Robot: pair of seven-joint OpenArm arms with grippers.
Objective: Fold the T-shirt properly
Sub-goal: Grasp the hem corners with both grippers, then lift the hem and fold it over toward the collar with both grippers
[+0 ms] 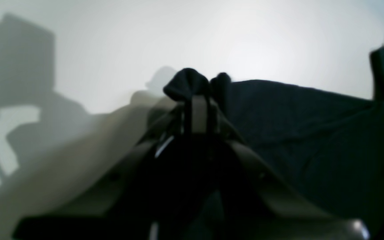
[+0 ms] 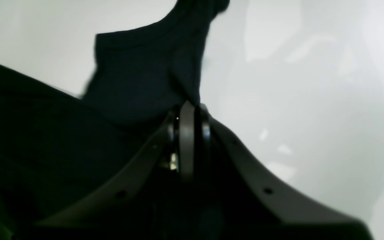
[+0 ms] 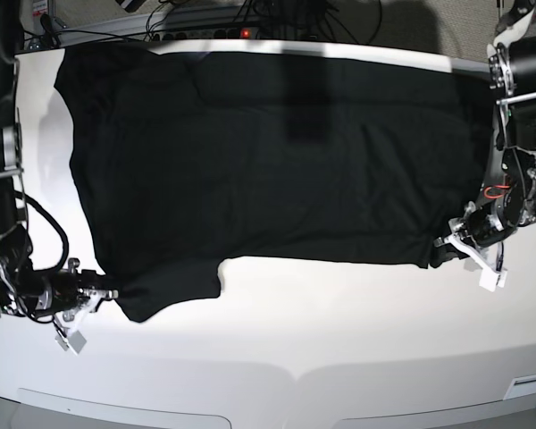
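The large black short-sleeved cloth T-shirt [image 3: 268,152] is spread plain side up across the white tabletop [image 3: 304,331], covering most of its far half. Its far edge lies along the far edge of the tabletop, below a run of dark cables [image 3: 250,22]. One short sleeve hangs down at the shirt's near corner on the base view's left. No print is visible in any view.

The right hand [image 3: 114,293] is found at that sleeve corner of the T-shirt, clenched on the cloth. In the right wrist view, the right hand [image 2: 192,106] is seen with its two fingers pressed together and a fold of black cloth [image 2: 145,76] pinched at their tips, the cloth rising away from them. The bulk of the shirt fills that view's left side.

The left hand [image 3: 448,251] is found at the opposite near corner of the T-shirt, at the shirt's edge on the base view's right. In the left wrist view, the left hand [image 1: 197,100] is seen clenched on a small bunch of black cloth [image 1: 188,83] gathered above the fingertips. The rest of the shirt stretches away to that view's right.

Both arms reach in from the sides of the tabletop. The near half of the tabletop, beyond the shirt's near hem, is seen as white surface.
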